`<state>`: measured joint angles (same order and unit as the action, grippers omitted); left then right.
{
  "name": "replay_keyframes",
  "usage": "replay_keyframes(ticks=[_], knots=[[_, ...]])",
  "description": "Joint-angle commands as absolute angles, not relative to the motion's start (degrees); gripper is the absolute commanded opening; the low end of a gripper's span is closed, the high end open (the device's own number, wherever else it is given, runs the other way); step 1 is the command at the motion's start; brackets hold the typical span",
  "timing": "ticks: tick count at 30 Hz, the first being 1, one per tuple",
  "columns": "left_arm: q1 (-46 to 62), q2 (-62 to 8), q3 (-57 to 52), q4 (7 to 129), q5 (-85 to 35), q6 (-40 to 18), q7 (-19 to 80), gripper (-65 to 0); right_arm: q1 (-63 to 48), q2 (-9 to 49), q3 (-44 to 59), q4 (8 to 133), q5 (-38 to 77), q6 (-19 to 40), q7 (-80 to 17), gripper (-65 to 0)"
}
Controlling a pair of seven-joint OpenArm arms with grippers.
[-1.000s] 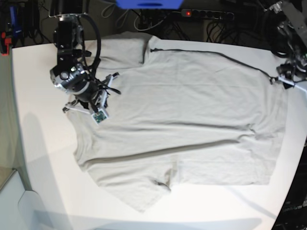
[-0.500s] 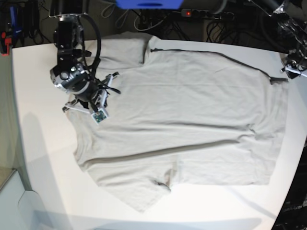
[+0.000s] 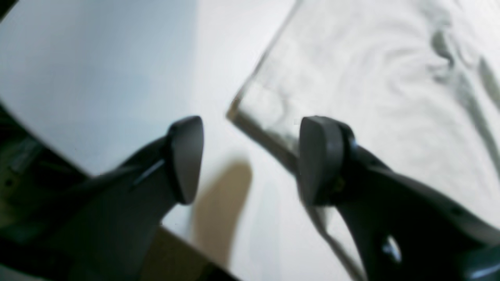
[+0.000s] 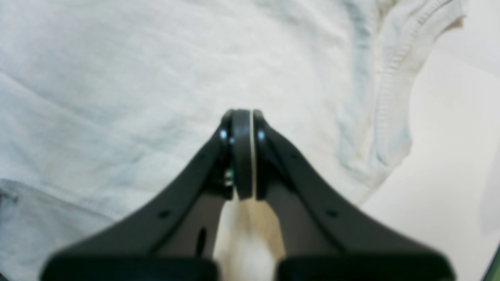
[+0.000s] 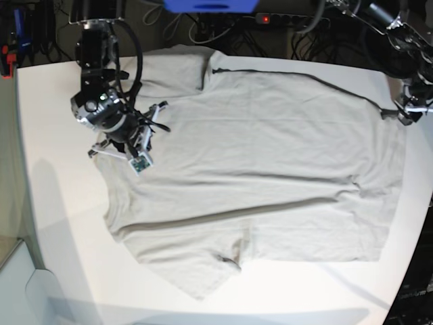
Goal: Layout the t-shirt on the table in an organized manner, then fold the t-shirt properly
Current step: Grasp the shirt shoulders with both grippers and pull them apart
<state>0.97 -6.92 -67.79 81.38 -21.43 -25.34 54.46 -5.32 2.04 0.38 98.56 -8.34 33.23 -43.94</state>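
The t-shirt (image 5: 257, 162) lies spread over the middle of the table (image 5: 54, 223), mostly flat, with one sleeve folded over near 11 o'clock and a small pucker at the lower sleeve seam near 6 o'clock. The right gripper (image 4: 242, 156) sits at about 9 o'clock in the base view, over the collar area, its jaws pressed fully together with no cloth visibly between them. The left gripper (image 3: 246, 156) is at 3 o'clock, its jaws apart and holding nothing, poised above the hem corner, with one finger (image 3: 320, 160) over the cloth edge and the other over bare table. The main risk is that if this arm drops and closes from here, it may catch only the top layer at the corner, or miss the hem altogether, since the corner lies flat and thin against the table; a pull would then drag the shirt askew and undo the layout. The folded sleeve would also be trapped in any fold if left as it is. Compared with a second ago, the left arm has moved down and slightly outward from the hem corner, while the right arm and the shirt look unchanged.
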Motion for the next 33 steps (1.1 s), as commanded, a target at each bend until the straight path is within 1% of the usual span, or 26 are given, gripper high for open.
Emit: replay_keyframes(ticks=[1, 5, 13, 20, 22, 23, 25, 28, 29, 31, 33], knots=[[0.75, -7.69, -68.09, 81.63, -22.90, -25.45, 53.23, -27.4, -4.88, 2.07, 0.31, 99.38, -7.78, 33.98, -43.12, -65.0], [0.75, -7.34, -68.09, 79.16, -25.19, -25.01, 51.82, -27.4, -4.88, 2.07, 0.48, 99.30, -7.78, 33.98, -43.12, -65.0], [0.22, -6.99, -68.09, 74.59, -25.27, -25.01, 47.43, -27.5, -4.97, 2.33, 0.48, 97.63, -7.78, 33.98, -42.95, -65.0], [-1.89, -6.99, -68.00, 70.90, -25.01, -25.01, 47.16, -27.7, -4.97, 2.33, 0.48, 96.48, -7.78, 33.98, -42.77, -65.0], [-2.24, -6.99, -68.00, 70.37, -25.01, -25.01, 47.16, -31.4, -4.97, 2.33, 0.48, 96.57, -7.78, 33.98, -42.77, -65.0], [-2.42, -6.99, -68.00, 70.11, -25.01, -25.01, 47.16, -35.6, -4.97, 2.33, 0.48, 96.57, -7.78, 33.98, -42.77, -65.0], [-2.42, -6.99, -68.00, 69.58, -25.01, -25.01, 47.16, -45.6, -4.88, 2.42, 0.48, 96.57, -7.78, 33.98, -42.77, -65.0], [-3.03, -7.25, -67.91, 68.97, -24.92, -25.01, 47.43, -62.8, -4.88, 2.42, 0.48, 96.57, -7.78, 33.98, -42.77, -65.0], [-3.03, -7.34, -67.91, 68.97, -24.92, -25.01, 47.69, -65.0, -4.88, 2.42, 0.48, 96.57, -7.78, 33.98, -42.77, -65.0], [-3.12, -7.52, -67.91, 69.58, -24.92, -24.92, 47.96, -63.8, -4.79, 2.51, 0.48, 96.57, -7.78, 33.98, -42.77, -65.0], [-3.03, -7.60, -67.91, 70.46, -24.84, -24.92, 47.96, -64.7, -4.79, 2.51, 0.48, 96.57, -7.78, 33.98, -42.77, -65.0]])
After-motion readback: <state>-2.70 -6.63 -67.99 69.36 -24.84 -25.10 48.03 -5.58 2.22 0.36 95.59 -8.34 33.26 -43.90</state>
